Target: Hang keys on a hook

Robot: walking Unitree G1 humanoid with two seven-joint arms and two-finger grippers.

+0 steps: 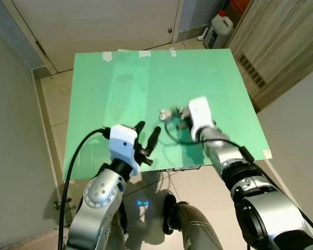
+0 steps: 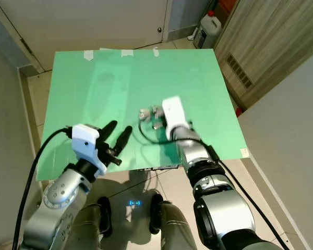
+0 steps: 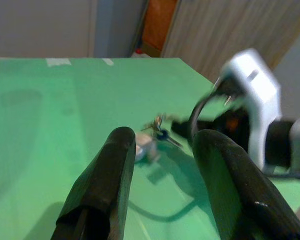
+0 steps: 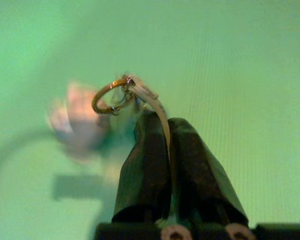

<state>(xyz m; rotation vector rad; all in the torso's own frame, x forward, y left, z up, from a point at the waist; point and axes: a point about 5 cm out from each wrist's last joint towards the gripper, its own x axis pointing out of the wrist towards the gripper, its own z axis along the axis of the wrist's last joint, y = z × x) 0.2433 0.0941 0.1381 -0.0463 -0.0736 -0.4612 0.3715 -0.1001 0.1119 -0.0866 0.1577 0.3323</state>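
Now our right gripper (image 4: 162, 127) pinches the keys (image 4: 135, 95) by one key, ring dangling, just above the green board (image 1: 109, 88) near its middle. We should steer the ring squarely over the hook. Our left gripper (image 1: 147, 136) hovers spread at the front edge; tiled floor (image 1: 55, 94) lies beyond it.

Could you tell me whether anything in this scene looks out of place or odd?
Nothing looks spilled or damaged. The right gripper pinches the keys over the green table. The left gripper hovers open nearby.
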